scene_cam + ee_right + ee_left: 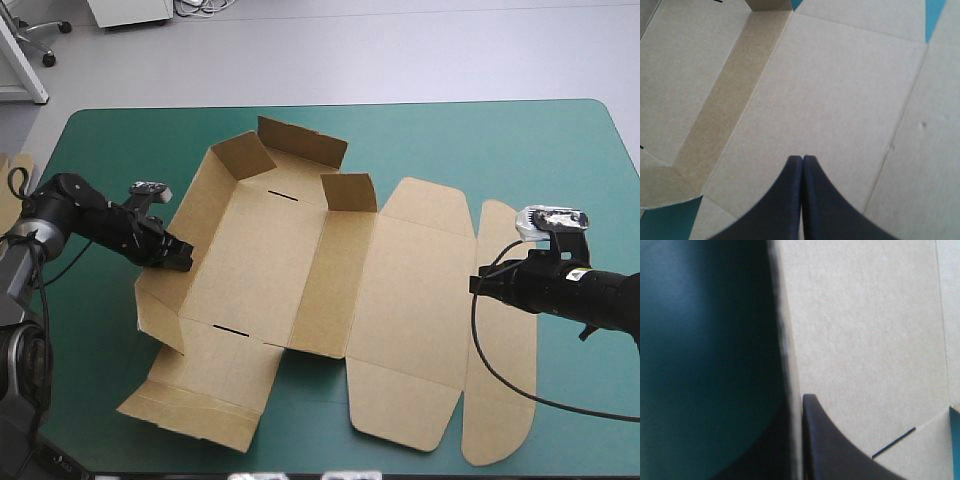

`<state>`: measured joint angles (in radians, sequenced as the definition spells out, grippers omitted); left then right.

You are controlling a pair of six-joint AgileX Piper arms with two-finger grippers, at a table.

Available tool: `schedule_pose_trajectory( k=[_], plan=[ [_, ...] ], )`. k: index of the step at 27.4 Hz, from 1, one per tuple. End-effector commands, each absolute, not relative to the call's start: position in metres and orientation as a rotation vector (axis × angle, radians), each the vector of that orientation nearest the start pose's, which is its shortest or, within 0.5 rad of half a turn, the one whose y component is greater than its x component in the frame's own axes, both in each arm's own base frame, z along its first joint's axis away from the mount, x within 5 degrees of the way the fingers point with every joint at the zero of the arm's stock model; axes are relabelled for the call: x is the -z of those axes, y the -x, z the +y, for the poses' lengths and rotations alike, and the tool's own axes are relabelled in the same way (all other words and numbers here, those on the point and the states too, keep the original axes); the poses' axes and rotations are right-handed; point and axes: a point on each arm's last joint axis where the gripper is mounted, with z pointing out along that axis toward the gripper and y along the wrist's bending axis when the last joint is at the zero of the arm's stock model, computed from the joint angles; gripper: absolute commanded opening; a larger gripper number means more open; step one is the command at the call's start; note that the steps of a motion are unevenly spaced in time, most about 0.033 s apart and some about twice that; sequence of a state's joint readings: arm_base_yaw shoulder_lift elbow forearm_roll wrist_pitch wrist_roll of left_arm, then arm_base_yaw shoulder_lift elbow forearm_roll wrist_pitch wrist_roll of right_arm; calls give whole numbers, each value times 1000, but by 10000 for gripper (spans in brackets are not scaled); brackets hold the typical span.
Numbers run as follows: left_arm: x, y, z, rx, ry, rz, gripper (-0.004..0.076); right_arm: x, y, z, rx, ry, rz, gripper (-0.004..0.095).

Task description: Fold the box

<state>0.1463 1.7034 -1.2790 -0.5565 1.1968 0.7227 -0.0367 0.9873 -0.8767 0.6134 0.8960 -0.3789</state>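
Brown cut-board box (300,270): laid across the middle of the teal-green table cover (520,150), partly formed. The left wall is raised steeply. At the far end a wall and two corner flaps are stood up. The base panel is seen flat, with two thin dark slots, one toward the far side and one toward the near side. A near-left panel is spread flat toward the table's near edge. The lid panel, its side tabs and a long rounded flap are laid flat to the right.

Black-fingered left gripper (182,256): clamped on the upper edge of the raised left wall. In the wrist view the board's edge is seen running between the fingers, one finger (840,450) against the inner face.

Black-fingered right gripper (476,285): fingers (785,200) pressed together into a point over the lid's right part, near the crease to the rounded flap. It is not in contact with the board.

An edge of further brown board (10,165) is noted at the table's left edge.
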Motion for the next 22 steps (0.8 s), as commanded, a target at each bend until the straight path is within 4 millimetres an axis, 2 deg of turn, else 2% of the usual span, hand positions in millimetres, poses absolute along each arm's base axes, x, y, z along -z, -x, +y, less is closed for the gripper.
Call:
schedule_pose_trajectory(
  k=[1,4,9,17,22],
  plan=[
    [-297,-327,-16,579,-678,2738,-14,-351,-185,38,-571,142,2276,-34],
    [-324,-333,-47,426,-841,2667,-14,-351,-185,38,-571,144,2275,-34],
    [-345,-331,-84,230,-1030,2590,-14,-351,-185,38,-572,142,2275,-33],
    [-356,-319,-131,-45,-1261,2459,-14,-351,-185,38,-573,133,2273,-33],
    [-361,-320,-142,-210,-1303,2362,-14,-351,-185,38,-574,131,2270,-32]
  ],
)
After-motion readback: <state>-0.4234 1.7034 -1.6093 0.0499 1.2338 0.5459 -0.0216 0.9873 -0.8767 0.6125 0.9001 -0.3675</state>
